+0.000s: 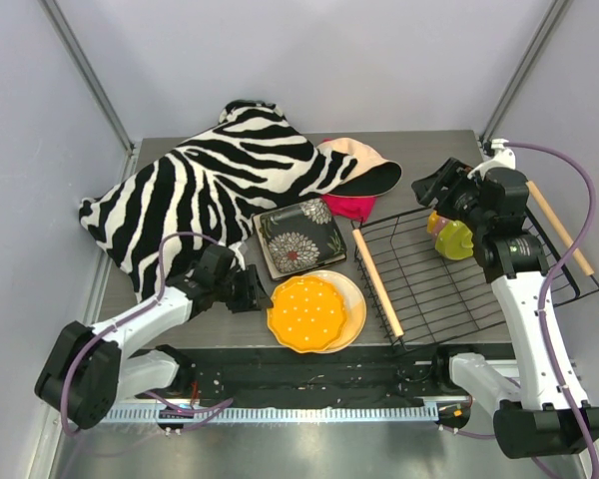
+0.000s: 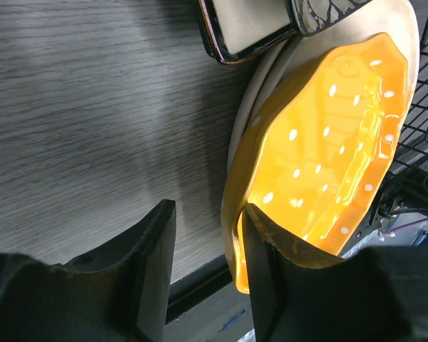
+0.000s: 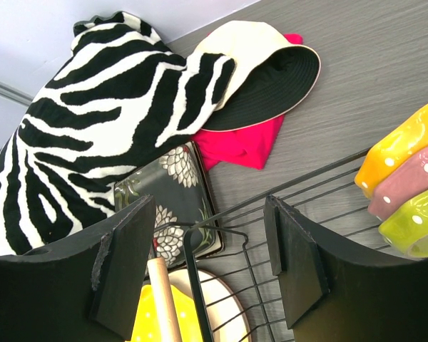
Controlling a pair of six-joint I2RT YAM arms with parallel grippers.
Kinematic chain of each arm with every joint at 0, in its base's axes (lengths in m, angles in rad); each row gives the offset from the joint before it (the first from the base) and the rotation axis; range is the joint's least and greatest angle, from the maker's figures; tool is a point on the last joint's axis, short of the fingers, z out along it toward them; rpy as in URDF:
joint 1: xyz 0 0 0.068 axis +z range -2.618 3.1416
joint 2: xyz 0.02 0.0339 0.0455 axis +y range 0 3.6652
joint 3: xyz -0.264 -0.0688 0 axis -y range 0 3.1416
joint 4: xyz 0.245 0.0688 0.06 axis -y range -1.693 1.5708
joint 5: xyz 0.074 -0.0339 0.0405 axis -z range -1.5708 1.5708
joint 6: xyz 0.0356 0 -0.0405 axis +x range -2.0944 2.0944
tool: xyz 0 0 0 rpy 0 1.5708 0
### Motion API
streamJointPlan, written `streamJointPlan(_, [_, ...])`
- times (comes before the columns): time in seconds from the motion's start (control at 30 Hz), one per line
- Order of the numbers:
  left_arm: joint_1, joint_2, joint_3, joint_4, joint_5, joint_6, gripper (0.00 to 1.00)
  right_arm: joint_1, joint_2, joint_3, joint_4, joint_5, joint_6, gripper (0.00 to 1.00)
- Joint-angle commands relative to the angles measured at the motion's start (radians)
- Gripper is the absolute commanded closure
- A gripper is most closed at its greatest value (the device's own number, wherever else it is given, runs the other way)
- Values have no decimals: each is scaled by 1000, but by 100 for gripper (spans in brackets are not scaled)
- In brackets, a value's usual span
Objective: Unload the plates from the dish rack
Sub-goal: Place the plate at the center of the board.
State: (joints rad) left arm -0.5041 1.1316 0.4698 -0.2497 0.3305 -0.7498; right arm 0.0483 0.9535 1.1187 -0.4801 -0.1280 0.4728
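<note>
The left gripper [image 1: 260, 291] is closing, jaws either side of the rim of the glossy, scalloped orange dotted plate [image 1: 306, 312], which lies on a round cream plate [image 1: 356, 299] on the wood-grain table [image 2: 71, 107]. It should close on the rim to grip the orange plate. In the black wire dish rack [image 1: 419, 289] a glazed yellow-green plate [image 1: 456, 240] stands on edge. The right gripper [image 3: 205, 214] hovers there, open and empty.

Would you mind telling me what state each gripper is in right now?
Left gripper: closing, jaws either side of the orange dotted plate's rim, not yet clamping it.
Right gripper: open, holding nothing, over the dish rack.
</note>
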Motion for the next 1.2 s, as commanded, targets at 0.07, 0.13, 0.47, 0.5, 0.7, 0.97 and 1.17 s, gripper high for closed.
streamJointPlan(0.07, [-17,51,-7,93,62,6,65,-5,-30,-8,20,22,-8,30])
streamJointPlan(0.13, [-31,65,-8,112,77,-12,71,-5,-29,-11,17,27,-10,30])
streamJointPlan(0.47, [-54,108,36,170,79,-65,100,-7,-35,-13,6,37,-23,30])
streamJointPlan(0.5, [-56,109,50,174,79,-68,100,-5,-35,-13,8,39,-25,30])
streamJointPlan(0.7, [-83,151,110,175,78,-89,100,-7,-33,-26,8,44,-31,30])
streamJointPlan(0.97, [-149,220,176,176,59,-112,99,-10,-41,-34,-3,60,-45,30])
streamJointPlan(1.17, [-174,212,199,144,38,-111,63,-11,-42,-33,-20,79,-51,30])
